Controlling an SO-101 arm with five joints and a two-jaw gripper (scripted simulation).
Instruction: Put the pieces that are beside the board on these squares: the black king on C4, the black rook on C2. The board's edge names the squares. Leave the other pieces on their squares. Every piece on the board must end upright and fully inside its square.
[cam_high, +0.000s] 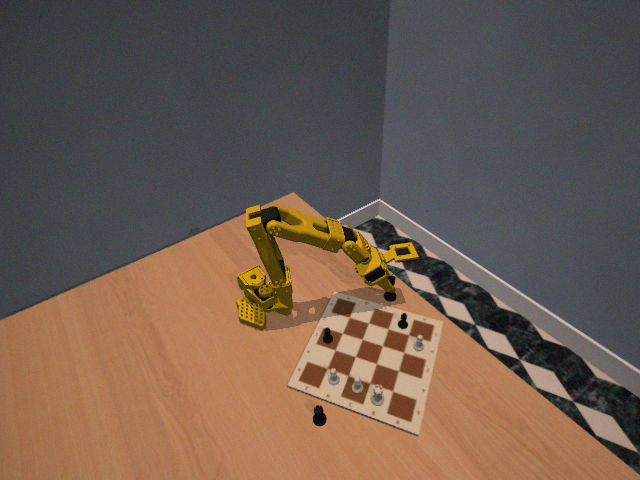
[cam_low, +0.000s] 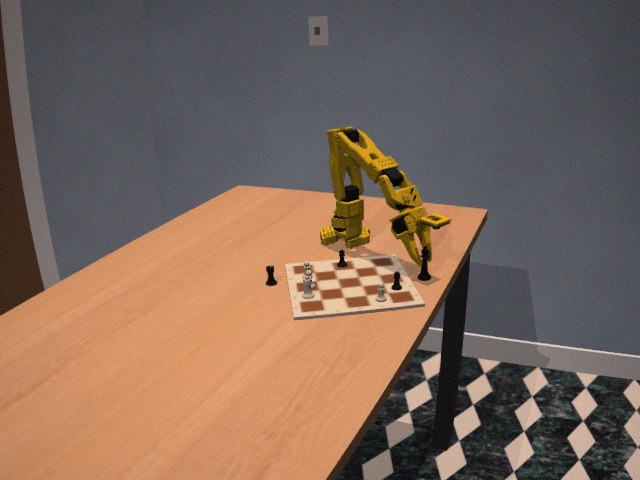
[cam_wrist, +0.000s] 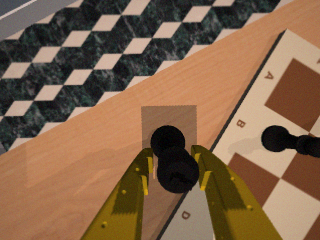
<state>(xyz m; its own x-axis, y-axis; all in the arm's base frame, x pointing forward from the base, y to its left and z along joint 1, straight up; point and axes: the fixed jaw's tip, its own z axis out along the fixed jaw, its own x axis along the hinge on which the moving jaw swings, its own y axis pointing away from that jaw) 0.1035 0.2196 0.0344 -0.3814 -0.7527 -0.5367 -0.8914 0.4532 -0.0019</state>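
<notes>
The black king (cam_high: 389, 295) (cam_low: 424, 269) (cam_wrist: 177, 172) stands upright on the table just off the board's rank 1 edge. My gripper (cam_high: 392, 290) (cam_low: 423, 260) (cam_wrist: 172, 150) is slightly open, pointing down, with its fingers on either side of the king's upper part; it is not closed on it. The black rook (cam_high: 318, 415) (cam_low: 270, 276) stands upright on the table beyond the board's rank 5 edge, near the D–E side. The board (cam_high: 338, 400) (cam_low: 341, 310) (cam_wrist: 255, 102) has no piece on C4 (cam_high: 363, 367) or C2 (cam_high: 376, 334).
A black pawn (cam_high: 403, 321) (cam_low: 396, 281) (cam_wrist: 275, 139) on B1 is nearest the gripper. A white pawn (cam_high: 419, 343) (cam_low: 381, 293) is on A2 and a black pawn (cam_high: 327, 335) (cam_low: 341, 259) on E3. Several white pieces line rank 5. The table edge is close behind the king.
</notes>
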